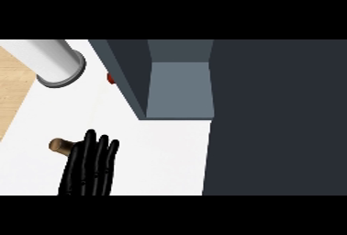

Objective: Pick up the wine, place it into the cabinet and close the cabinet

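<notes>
- I see one robot hand (88,165) at the lower left, over the white table (163,151), fingers straight and close together, holding nothing; left or right I cannot tell.
- The wine (59,145) shows as a brown cork end just beside those fingers, toward the table's left edge.
- The cabinet (180,89) stands open at the far edge.
- A white cylinder (54,62) stands at the far left corner.

Left hand (88,165) with straight fingers on white counter (163,151), beside brown-topped wine (61,146), near open cabinet (180,89).
</notes>
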{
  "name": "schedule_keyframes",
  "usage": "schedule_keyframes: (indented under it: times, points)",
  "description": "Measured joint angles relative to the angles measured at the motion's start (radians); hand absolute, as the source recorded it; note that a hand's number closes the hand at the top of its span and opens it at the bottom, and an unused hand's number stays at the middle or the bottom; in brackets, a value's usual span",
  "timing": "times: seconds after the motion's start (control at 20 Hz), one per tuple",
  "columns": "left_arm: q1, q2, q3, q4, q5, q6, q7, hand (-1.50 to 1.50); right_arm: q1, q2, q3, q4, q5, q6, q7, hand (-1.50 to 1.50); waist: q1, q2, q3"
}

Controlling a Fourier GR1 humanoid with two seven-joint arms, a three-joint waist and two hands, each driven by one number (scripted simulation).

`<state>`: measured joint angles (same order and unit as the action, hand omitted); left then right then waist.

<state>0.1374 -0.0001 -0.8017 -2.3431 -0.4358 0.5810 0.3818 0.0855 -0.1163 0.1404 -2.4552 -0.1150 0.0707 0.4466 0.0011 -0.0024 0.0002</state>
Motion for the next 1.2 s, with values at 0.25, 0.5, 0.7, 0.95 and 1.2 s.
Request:
schedule_keyframes:
  times: [0.25,0.5,0.7,0.95,1.2]
  points:
    - [-0.009,0.012,0.031,-0.003,-0.012,0.009,0.049,-1.50,-0.019,0.013,0.032,-0.011,0.026,-0.020,0.033,-1.50,0.000,0.000,0.000]
    - [0.002,0.045,0.085,-0.008,-0.011,0.003,0.063,-1.50,-0.044,0.011,0.033,-0.027,0.043,-0.034,0.070,-1.50,0.000,0.000,0.000]
    - [0.016,0.085,0.154,-0.014,-0.003,-0.007,0.055,-1.50,-0.067,0.011,0.024,-0.029,0.051,-0.047,0.085,-1.50,0.000,0.000,-0.001]
    - [0.041,0.117,0.226,-0.020,0.022,-0.012,0.045,-1.50,-0.087,0.005,0.015,-0.034,0.056,-0.052,0.109,-1.50,0.000,-0.001,-0.001]
    - [0.073,0.150,0.326,-0.028,0.110,-0.031,0.016,-1.50,-0.074,0.000,0.000,-0.037,0.055,-0.042,0.106,-1.50,-0.001,-0.001,-0.001]
